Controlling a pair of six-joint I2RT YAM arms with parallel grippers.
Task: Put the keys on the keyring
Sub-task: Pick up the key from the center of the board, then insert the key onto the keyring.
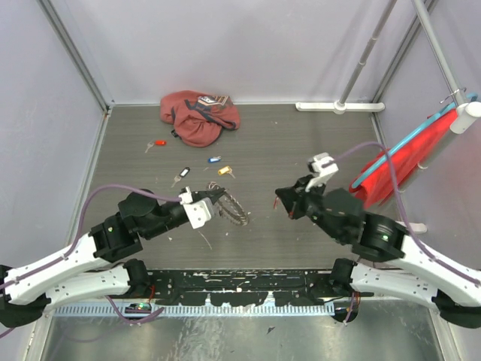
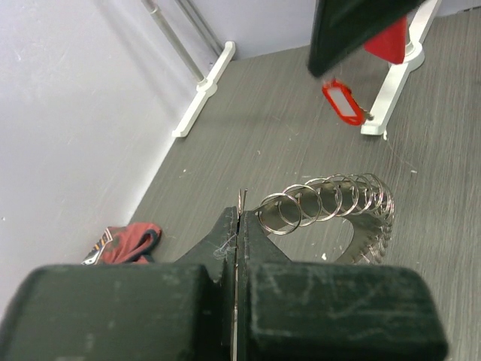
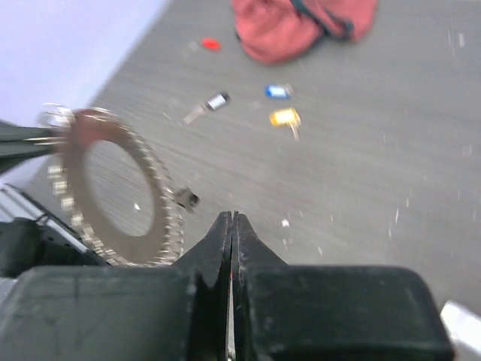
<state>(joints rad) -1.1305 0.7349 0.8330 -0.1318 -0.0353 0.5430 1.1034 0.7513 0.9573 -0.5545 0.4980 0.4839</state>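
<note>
Keyring [image 2: 359, 201] shows many small coiled silver rings.

A lab robot cell: plain lilac wall panels [image 1: 248, 45], aluminium frame posts [image 1: 77, 53].

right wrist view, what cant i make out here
1. Held red key: hidden in the right wrist view behind the shut right end effector; the left wrist view shows it.
2. Keyring: blurred there, its single coils indistinct.
3. Loose keys on the table: small and blurred, teeth unreadable.
</note>
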